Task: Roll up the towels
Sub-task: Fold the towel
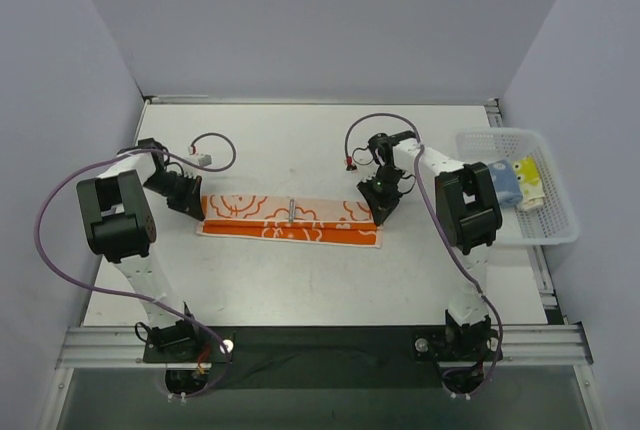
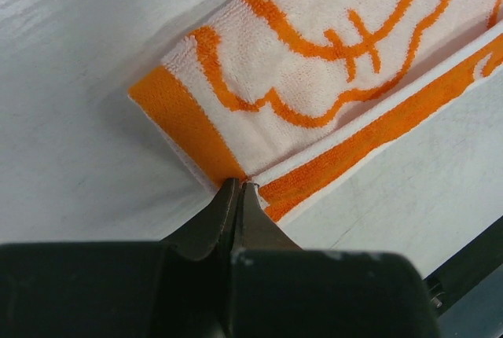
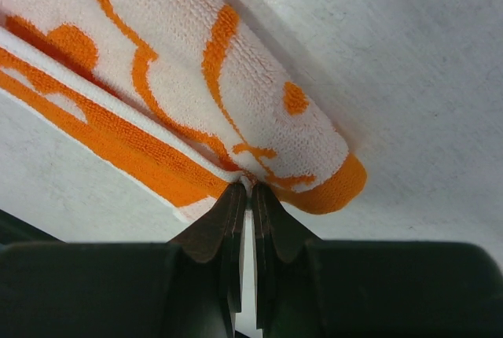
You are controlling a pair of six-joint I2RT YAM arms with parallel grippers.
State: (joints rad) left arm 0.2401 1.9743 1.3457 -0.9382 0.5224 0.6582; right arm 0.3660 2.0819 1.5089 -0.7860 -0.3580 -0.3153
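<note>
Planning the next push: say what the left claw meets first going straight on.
The orange towel: the left claw is shut on its folded end, so the cloth lies directly ahead, though its tilt may take it into the table beneath.

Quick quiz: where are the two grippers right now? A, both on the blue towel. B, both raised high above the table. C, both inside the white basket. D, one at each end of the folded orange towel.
D: the left gripper and the right gripper are each closed on one end of the orange towel, which is folded into a long strip.
</note>
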